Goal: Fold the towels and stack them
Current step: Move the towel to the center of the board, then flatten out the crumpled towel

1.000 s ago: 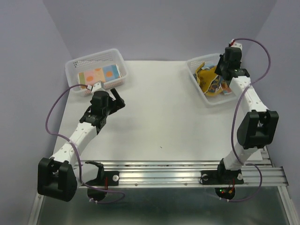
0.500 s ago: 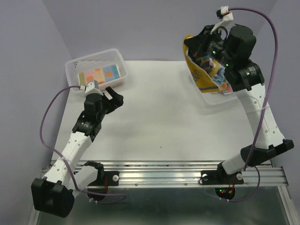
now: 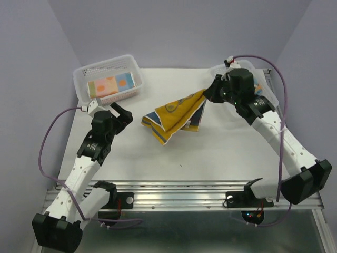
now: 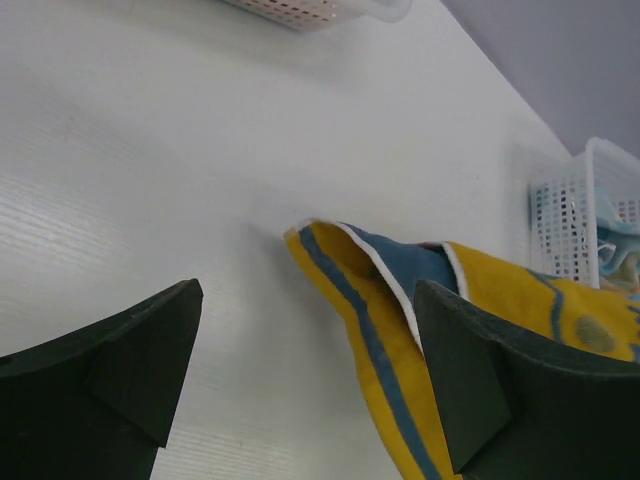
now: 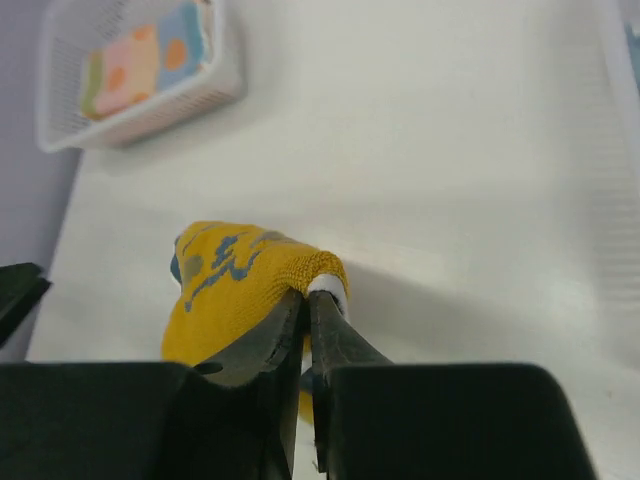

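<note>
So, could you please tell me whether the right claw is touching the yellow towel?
Touching. The right wrist view shows the right claw pinched shut on a fold of the yellow towel, with cloth bunched right at its fingertips.

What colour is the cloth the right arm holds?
Mustard yellow towel with blue print and white edging, clearest from the top camera.

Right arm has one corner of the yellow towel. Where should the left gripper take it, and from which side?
Grip the free corner at the left end of the yellow towel, opposite the corner pinched by the right gripper. It is swinging in the air, pointing toward the open left gripper, so probably come in low from the left, jaws straddling its white-edged hem.
</note>
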Controlling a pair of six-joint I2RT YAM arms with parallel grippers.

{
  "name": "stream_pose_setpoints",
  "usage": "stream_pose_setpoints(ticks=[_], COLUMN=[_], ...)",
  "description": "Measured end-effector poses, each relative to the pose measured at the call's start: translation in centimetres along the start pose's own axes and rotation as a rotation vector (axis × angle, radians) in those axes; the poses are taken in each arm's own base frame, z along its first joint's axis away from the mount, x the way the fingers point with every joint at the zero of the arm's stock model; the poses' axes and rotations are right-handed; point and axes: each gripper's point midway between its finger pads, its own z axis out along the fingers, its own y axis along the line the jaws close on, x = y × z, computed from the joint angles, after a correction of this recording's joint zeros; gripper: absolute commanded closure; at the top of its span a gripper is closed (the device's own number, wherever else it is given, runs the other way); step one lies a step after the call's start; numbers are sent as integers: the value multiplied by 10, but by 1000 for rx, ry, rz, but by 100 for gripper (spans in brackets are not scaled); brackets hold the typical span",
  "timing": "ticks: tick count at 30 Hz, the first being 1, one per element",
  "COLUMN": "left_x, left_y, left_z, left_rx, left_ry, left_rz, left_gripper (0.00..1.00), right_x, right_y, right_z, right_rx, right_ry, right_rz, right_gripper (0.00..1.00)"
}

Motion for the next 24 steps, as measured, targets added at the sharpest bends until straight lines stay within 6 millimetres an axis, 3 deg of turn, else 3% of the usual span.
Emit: stream_pose_setpoints(ticks=[3, 4, 5, 6, 7, 8, 10, 12, 16, 18, 20, 22, 24], left_x=[12, 19, 27, 31, 37, 45, 56, 67, 82, 87, 92, 94, 95], left_y=[13, 19, 26, 30, 35, 41, 48, 52, 54, 56, 58, 57, 55], left_z=[5, 8, 11, 14, 17, 23, 30, 38, 52, 55, 59, 63, 65], left_rx=[-41, -62, -86, -101, -119, -146, -175, -188, -190, -194, -195, -191, -184], left_ry=[25, 43, 66, 80, 98, 125, 162, 203, 256, 273, 292, 298, 301], left_rz=[-5, -2, 1, 4, 10, 18, 29, 41, 64, 72, 79, 83, 83], left_gripper=[1, 1, 1, 1, 1, 1, 1, 1, 1, 1, 1, 1, 1], right_x=[61, 82, 101, 111, 120, 128, 136, 138, 152, 177, 223, 264, 295], right_y=[-55, -80, -102, -117, -133, -149, -160, -158, -110, -86, -59, -41, -39], right_z=[21, 28, 34, 38, 44, 48, 48, 46, 43, 33, 20, 13, 12], right_rx=[148, 212, 281, 324, 373, 420, 462, 472, 408, 373, 348, 347, 397], right_ry=[126, 178, 227, 259, 287, 311, 342, 349, 311, 331, 390, 462, 507], right_rz=[33, 44, 58, 59, 55, 54, 40, 21, 2, 12, 21, 23, 27], right_gripper=[73, 37, 21, 14, 0, 0, 0, 0, 0, 0, 0, 1, 3])
